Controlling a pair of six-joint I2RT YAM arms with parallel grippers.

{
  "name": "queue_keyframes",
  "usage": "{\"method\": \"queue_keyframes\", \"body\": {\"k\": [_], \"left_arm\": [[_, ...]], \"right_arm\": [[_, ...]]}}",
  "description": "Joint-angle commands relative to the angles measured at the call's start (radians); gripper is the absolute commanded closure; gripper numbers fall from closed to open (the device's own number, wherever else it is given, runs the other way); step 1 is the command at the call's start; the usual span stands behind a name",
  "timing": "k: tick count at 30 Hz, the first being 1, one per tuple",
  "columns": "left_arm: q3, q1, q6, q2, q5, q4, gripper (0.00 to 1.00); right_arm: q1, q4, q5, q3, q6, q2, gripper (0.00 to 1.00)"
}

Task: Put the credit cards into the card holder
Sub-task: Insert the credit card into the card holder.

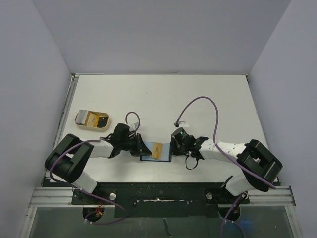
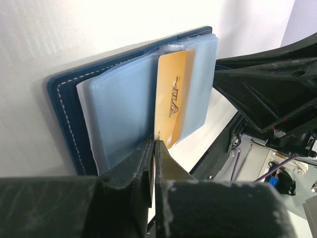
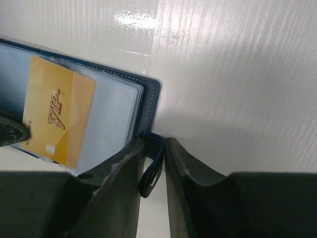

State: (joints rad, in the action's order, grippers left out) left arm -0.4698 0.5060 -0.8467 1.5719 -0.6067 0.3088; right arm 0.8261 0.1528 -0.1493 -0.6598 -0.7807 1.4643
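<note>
Sliding 1 gold card [image 2: 171, 94] into the open card holder [image 2: 67, 99]: task partway, nothing fully seated yet.

Nearest the bases, the left gripper [image 2: 154, 145] is pinching its claw together on the lower edge of the gold card. The card's far end is looking tucked under a clear sleeve, but most of it is sitting outside the pocket, so the push home is left to do. The card holder is lying open and flat on the table [image 1: 198, 99], between the 2 grippers. The right gripper [image 3: 154, 148] is part open around the snap tab [image 3: 152, 171] at the holder's edge, apparently ready to steady it. Farther back and left, well apart, a beige tray [image 1: 105, 122] is holding what look like more cards, too small to count. Judging by that, at least 1 card is waiting after this one.
</note>
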Motion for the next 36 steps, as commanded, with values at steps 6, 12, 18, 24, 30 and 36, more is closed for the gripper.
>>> {"method": "queue_keyframes", "body": {"k": [6, 12, 18, 24, 30, 36], "left_arm": [[0.024, 0.039, -0.057, -0.009, 0.074, 0.100, 1.00], [0.026, 0.063, -0.077, -0.026, 0.088, 0.113, 0.90], [0.020, 0.064, -0.047, -0.148, 0.180, 0.031, 0.71], [0.022, 0.063, -0.040, -0.179, 0.209, 0.007, 0.67], [0.030, 0.065, -0.043, -0.150, 0.198, 0.028, 0.66], [0.030, 0.070, -0.046, -0.105, 0.185, 0.058, 0.65]], "right_arm": [[0.013, -0.037, -0.003, 0.006, -0.020, 0.007, 0.76], [0.015, -0.042, -0.003, 0.009, -0.029, 0.007, 0.77], [0.014, -0.032, -0.015, 0.011, -0.027, -0.014, 0.77], [0.014, -0.032, -0.012, 0.011, -0.025, -0.013, 0.78], [0.016, -0.036, -0.010, 0.014, -0.027, -0.016, 0.78], [0.015, -0.044, -0.009, 0.020, -0.029, -0.015, 0.78]]}}
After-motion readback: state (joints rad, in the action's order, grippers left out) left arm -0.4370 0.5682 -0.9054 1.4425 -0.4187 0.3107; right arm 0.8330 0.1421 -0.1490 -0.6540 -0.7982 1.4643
